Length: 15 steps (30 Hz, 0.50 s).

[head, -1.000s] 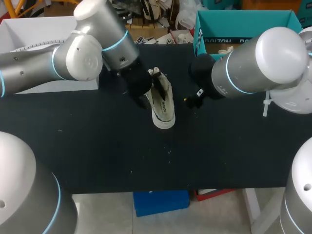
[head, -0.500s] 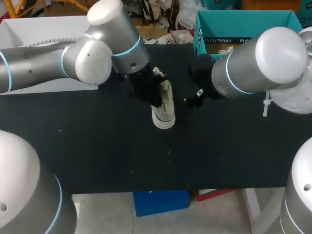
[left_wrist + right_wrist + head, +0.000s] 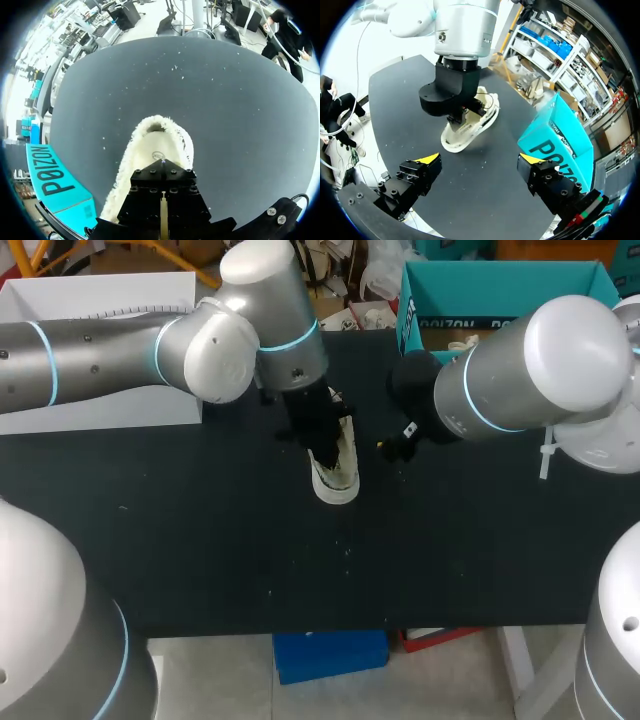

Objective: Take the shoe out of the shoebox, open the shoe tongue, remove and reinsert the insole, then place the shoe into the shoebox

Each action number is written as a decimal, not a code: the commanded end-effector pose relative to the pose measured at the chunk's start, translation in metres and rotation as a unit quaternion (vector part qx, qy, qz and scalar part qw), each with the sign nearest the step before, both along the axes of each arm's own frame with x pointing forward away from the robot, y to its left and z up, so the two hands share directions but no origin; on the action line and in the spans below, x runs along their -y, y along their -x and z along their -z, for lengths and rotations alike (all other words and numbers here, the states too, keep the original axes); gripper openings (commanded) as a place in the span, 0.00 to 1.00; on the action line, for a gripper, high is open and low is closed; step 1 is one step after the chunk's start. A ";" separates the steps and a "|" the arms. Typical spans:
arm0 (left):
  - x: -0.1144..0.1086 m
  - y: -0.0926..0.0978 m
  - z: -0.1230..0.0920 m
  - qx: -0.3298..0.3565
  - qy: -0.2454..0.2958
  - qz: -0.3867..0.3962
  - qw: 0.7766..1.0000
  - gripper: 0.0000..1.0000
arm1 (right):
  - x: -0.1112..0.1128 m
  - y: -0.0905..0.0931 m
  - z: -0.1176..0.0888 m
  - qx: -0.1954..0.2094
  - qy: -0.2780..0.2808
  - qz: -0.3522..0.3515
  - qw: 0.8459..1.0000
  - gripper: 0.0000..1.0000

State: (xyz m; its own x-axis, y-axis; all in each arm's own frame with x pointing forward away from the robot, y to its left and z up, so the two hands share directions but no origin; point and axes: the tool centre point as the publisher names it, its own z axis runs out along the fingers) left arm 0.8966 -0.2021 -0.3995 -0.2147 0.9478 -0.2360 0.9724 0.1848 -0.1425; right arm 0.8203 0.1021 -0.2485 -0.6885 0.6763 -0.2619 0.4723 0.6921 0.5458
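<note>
Left tool (image 3: 463, 119) inside white fleece-lined shoe (image 3: 338, 478) on black bench (image 3: 200, 540), grip state untellable; right tool (image 3: 480, 159) wide, empty, to the right.

The bench (image 3: 200, 540) has a matte black top that spans the head view from side to side. Its front edge runs straight and its far edge runs parallel to it. Small pale specks (image 3: 347, 550) lie scattered on the top, most of them around the middle and toward the front edge, with a few nearer the left edge. In the left wrist view more of these specks show, toward the edge ahead. Light falls evenly on the top, which shows in both wrist views as a dull grey sheen.
</note>
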 end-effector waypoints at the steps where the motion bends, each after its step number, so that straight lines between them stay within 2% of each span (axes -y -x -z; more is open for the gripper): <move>1: 0.010 -0.008 0.015 -0.007 -0.016 0.004 1.000 0.00 | -0.001 0.000 0.002 0.000 -0.001 0.000 1.000 1.00; 4: 0.010 -0.010 0.020 -0.013 -0.019 0.004 1.000 0.00 | -0.001 0.000 0.002 0.000 -0.001 0.000 1.000 1.00; 7: 0.009 -0.011 0.014 -0.010 -0.016 0.003 1.000 0.00 | -0.001 0.000 0.002 0.000 -0.001 0.000 1.000 1.00; 11: 0.005 -0.009 -0.005 -0.002 0.006 0.007 1.000 0.00 | -0.001 0.000 0.002 0.000 -0.001 0.000 1.000 1.00; 15: -0.006 -0.007 -0.038 0.022 0.063 0.001 0.998 0.00 | -0.001 0.000 0.002 0.000 -0.001 0.000 1.000 1.00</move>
State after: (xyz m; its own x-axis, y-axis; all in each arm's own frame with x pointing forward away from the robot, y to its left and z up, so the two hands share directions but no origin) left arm 0.9191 -0.2227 -0.3859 -0.1976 0.9371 -0.2879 0.9770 0.1640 -0.1366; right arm 0.8203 0.1021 -0.2485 -0.6885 0.6763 -0.2619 0.4723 0.6921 0.5458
